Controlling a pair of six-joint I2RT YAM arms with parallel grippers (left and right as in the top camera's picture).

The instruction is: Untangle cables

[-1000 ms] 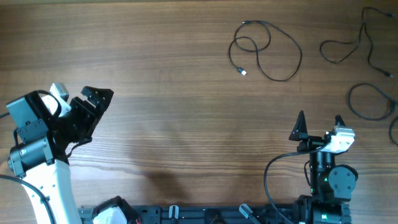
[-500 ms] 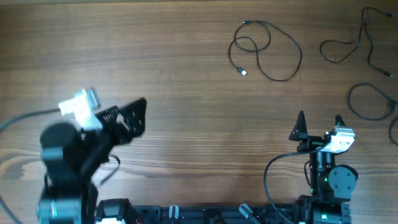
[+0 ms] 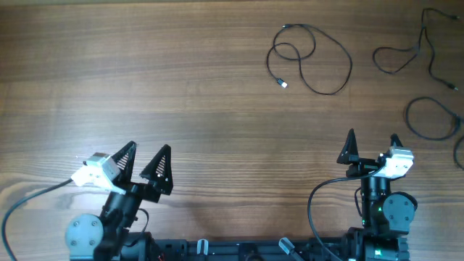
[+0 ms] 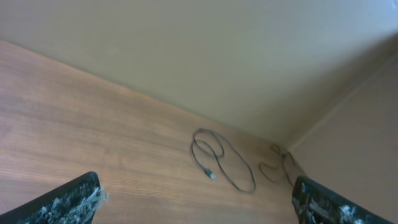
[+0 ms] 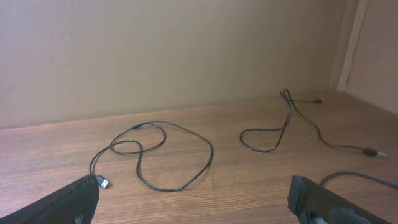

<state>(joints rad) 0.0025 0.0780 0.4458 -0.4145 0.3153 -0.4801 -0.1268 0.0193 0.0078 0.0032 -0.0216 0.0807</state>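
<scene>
a: run me across it, left to right.

b: your left pincer (image 3: pixel 149 147) hangs at the near edge of the table (image 3: pixel 181 87), jaws wide apart, holding nothing. well past it, toward the far side, lies the looped cable (image 3: pixel 350 64). it crosses itself in a small loop, and its silvery plug (image 3: pixel 283 85) lies free on the wood.

a: and my right?

b: your right pincer (image 3: pixel 372 135) is at the near edge too, spread just as wide, empty. beyond it a second cable (image 3: pixel 375 56) snakes by the far right corner. a third cable (image 3: pixel 407 116) curls at the right edge, partly out of view. none seems to touch another.

a: how will they handle?

b: light and limp, i'd judge. they'll drag and flop rather than hold shape, and thin cord may slip from the pads. take the looped one just behind the plug, where it's thicker, and draw the end out through its loop.
</scene>
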